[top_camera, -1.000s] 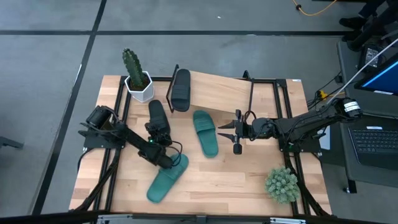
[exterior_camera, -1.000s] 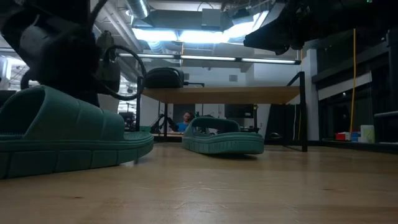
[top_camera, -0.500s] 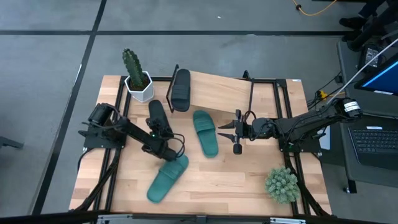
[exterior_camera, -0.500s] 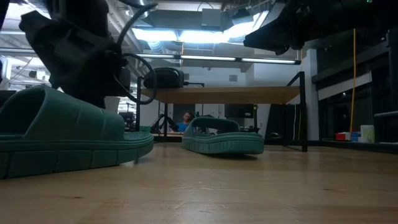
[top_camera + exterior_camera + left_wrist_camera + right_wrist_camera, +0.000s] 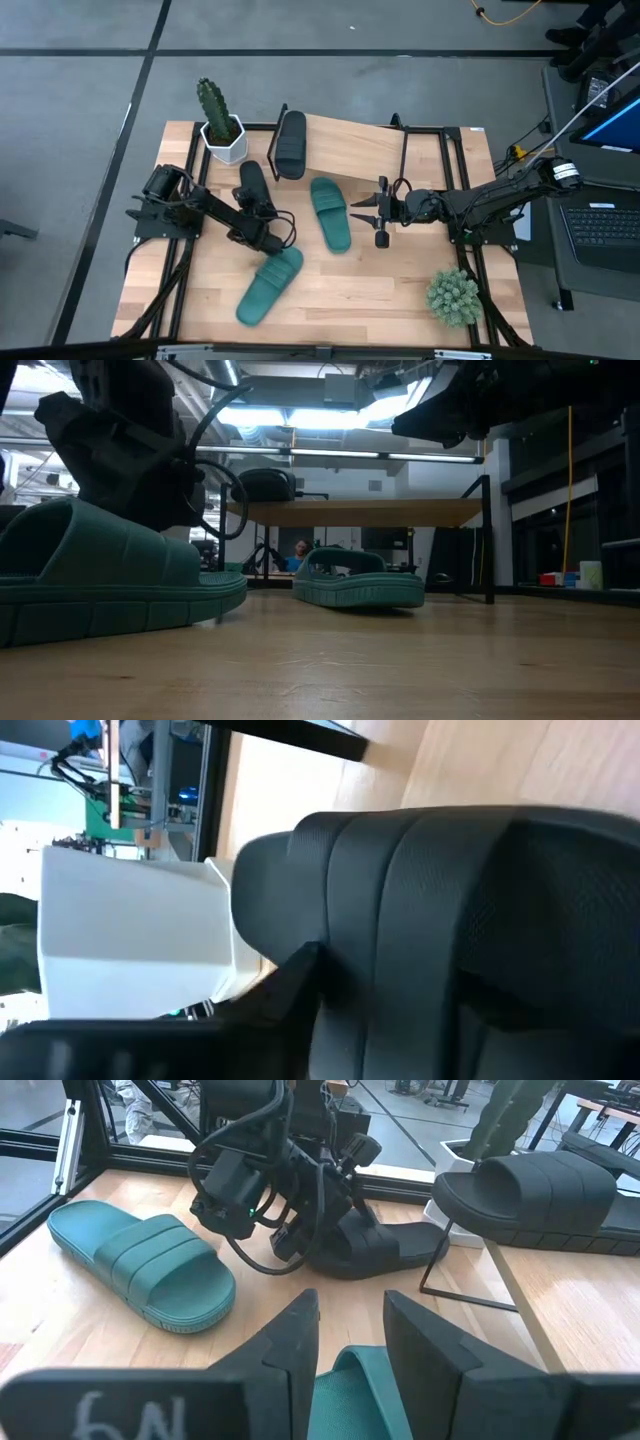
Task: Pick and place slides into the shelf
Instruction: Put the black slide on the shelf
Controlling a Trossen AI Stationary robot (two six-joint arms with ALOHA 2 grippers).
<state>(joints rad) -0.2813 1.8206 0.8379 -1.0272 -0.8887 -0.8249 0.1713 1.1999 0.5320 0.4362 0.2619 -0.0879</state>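
A black slide [image 5: 250, 186] lies flat on the table, and its ribbed strap [image 5: 450, 920] fills the left wrist view. My left gripper [image 5: 262, 228] is at that slide's near end, low over the strap; it looks open, with one finger [image 5: 295, 975] beside the strap and the other hidden. A second black slide [image 5: 290, 143] rests on the shelf [image 5: 360, 145]. One teal slide [image 5: 330, 213] lies mid-table, the other [image 5: 268, 285] nearer the near edge. My right gripper [image 5: 365, 213] hovers open just right of the mid-table teal slide. My left gripper is at the black slide's strap [image 5: 345, 1230], coming level from the near side, but I cannot tell whether its fingers touch it; the strap hides one finger. The slide lies flat on the table.
A cactus in a white pot [image 5: 220, 125] stands at the far left corner, beside the shelf. A round green plant [image 5: 455, 295] sits at the near right corner. Black frame rails [image 5: 405, 160] run around the table. A laptop [image 5: 600, 225] sits beyond the right edge.
My left gripper has moved slightly toward the far edge, staying at the near end of the black slide on the table. The teal slide has stayed where it was. My right arm has kept still.
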